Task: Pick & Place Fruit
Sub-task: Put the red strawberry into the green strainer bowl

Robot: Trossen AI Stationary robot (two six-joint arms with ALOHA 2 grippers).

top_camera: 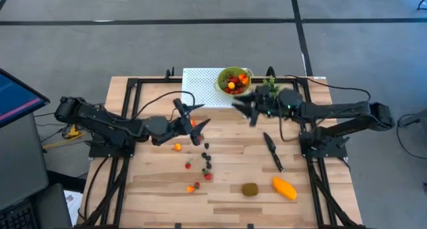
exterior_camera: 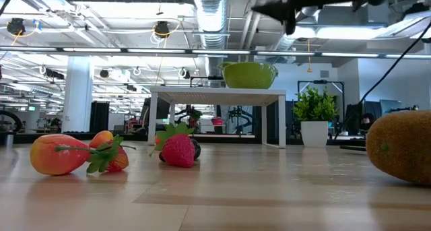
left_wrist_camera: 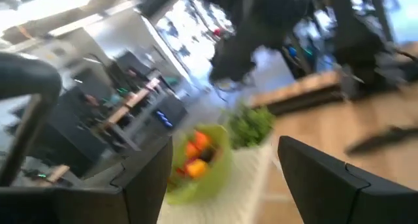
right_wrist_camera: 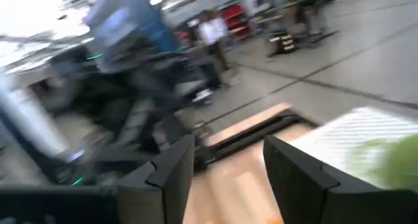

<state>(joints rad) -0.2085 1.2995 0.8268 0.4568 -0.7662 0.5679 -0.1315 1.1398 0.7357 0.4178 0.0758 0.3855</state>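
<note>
While a green bowl (top_camera: pixel 233 81) already holding red and orange fruit stands on a white perforated stand (top_camera: pixel 197 86) at the far edge of the wooden table (top_camera: pixel 153 189), both arms are seen over the boards. The left gripper (top_camera: pixel 193 122) is held near the table's middle, beside the stand, its fingers spread wide with nothing between them in the left wrist view. The right gripper (top_camera: pixel 248 110) is caught just beside the bowl, blurred; its fingers stand apart in the right wrist view and nothing is seen held.

Much fruit is left on the table. A small orange piece (top_camera: pixel 177 147) lies close to the left gripper, a scatter of red and dark berries (top_camera: pixel 206 163) is strewn toward the front, and a strawberry (exterior_camera: pixel 179 150) is seen close up in the low view. A kiwi (top_camera: pixel 250 189) and a mango (top_camera: pixel 285 188) lie near the front edge, well apart from both grippers.

Trouble is judged likeliest from crowding: the arms are close together by the bowl, so a clash could be caused, or the bowl knocked off its stand. The berries, tiny and bunched, could be scattered by a poorly centred pinch. A black knife (top_camera: pixel 273 151) lies between the right arm and the mango and could be dragged along.
</note>
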